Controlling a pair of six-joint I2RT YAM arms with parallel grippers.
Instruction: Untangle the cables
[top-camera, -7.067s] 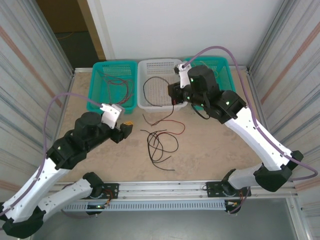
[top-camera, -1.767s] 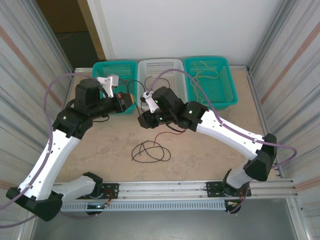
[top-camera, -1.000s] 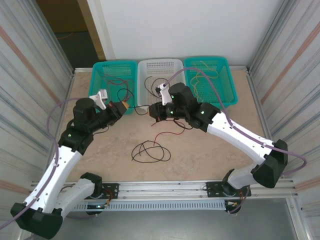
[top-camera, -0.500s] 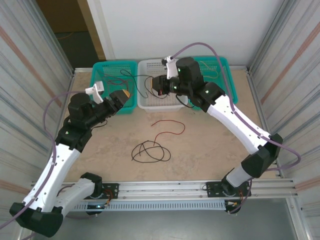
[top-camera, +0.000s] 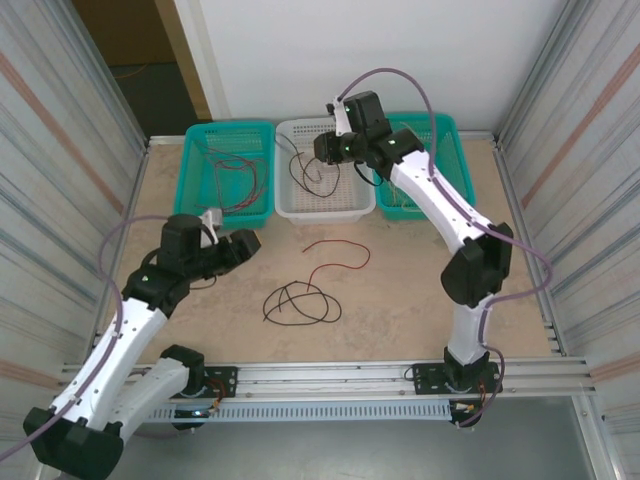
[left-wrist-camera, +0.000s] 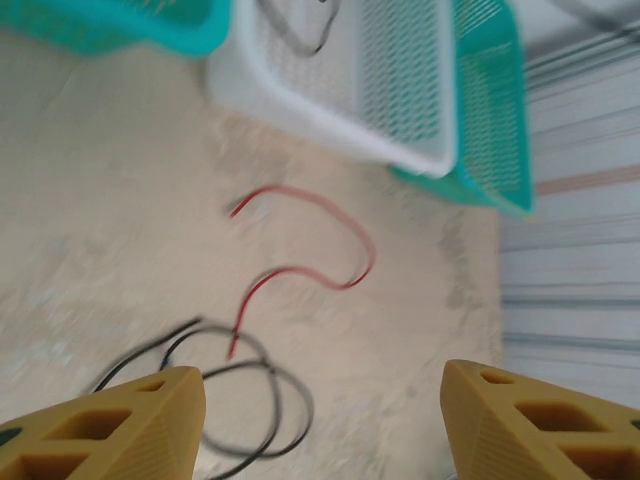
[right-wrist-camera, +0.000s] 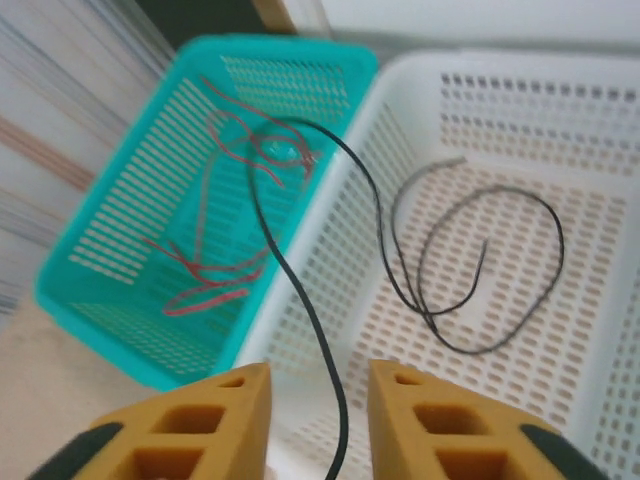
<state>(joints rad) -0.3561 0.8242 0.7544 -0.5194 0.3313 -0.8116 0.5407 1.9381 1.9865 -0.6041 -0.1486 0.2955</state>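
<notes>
While the left gripper (left-wrist-camera: 320, 385) is drawing back low over the table (top-camera: 400, 300), with its fingers standing wide apart and nothing between them, the right gripper (right-wrist-camera: 318, 390) is now hanging above the white basket (top-camera: 325, 212). A second ago it was working higher up. Its fingers are parting. The gap between them is already wider than the black cable (right-wrist-camera: 315, 320), which is running up through the gap and arching back down toward the basket. A second black strand (right-wrist-camera: 557, 240) is already lying inside. You are seeing the two-handed stretch ending: the left end is already free, and the right end is being let go over the basket. You are judging this cable as separated and almost deposited, though its far end may be draping across the rim. A red cable (left-wrist-camera: 300, 190) and a coiled black cable (top-camera: 298, 300) are lying close together on the table. You cannot tell whether they are touching, so you are still facing further picks.
</notes>
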